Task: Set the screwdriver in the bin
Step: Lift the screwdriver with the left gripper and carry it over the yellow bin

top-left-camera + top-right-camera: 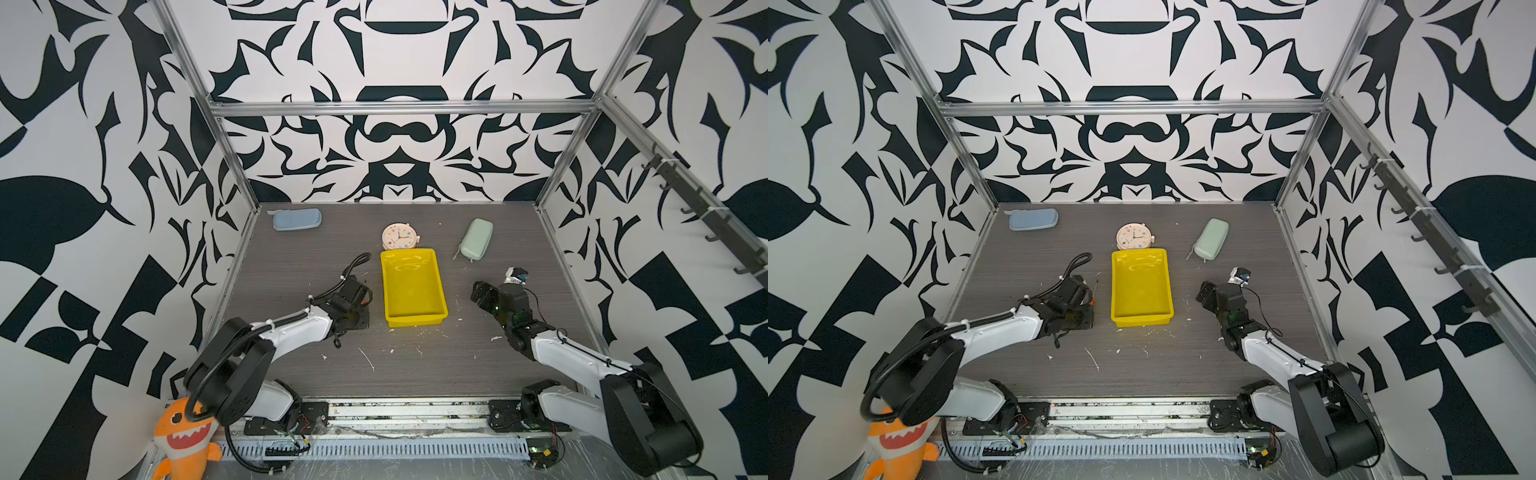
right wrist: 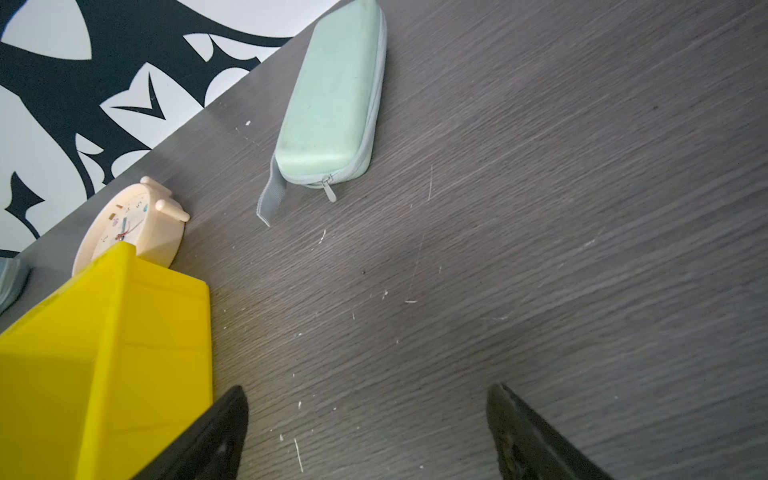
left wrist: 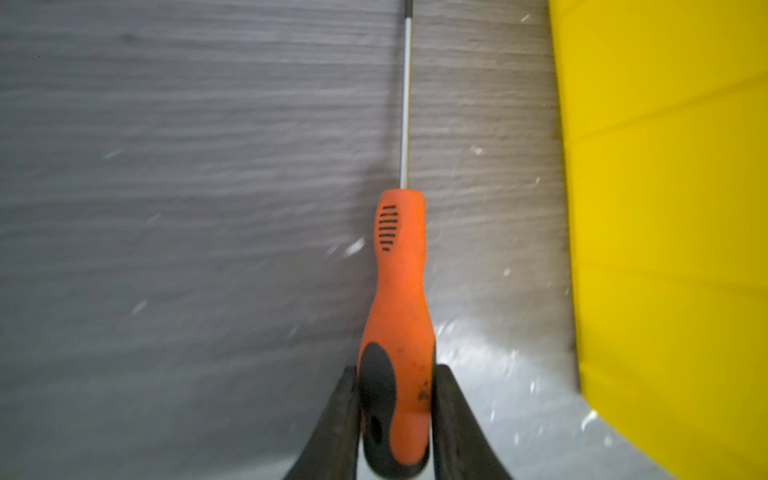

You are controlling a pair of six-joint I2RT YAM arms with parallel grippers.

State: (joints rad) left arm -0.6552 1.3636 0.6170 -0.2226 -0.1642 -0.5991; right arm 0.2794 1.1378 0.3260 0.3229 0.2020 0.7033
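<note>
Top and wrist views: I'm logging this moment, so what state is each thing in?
bin, upright, empty.
screwdriver, gripped by its handle, outside the bin.
left claw, shut on the screwdriver.
right claw, open, empty.
clock, face up.
green pouch, zipped shut.
blue pouch, flat; zip unclear.

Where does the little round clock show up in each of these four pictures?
Top view: clock just behind the yellow bin.
Top view: clock in the same spot behind the yellow bin.
Left wrist: not in it.
Right wrist: clock partly hidden behind the yellow bin.
Shared landmark: the yellow bin, in all four.
</note>
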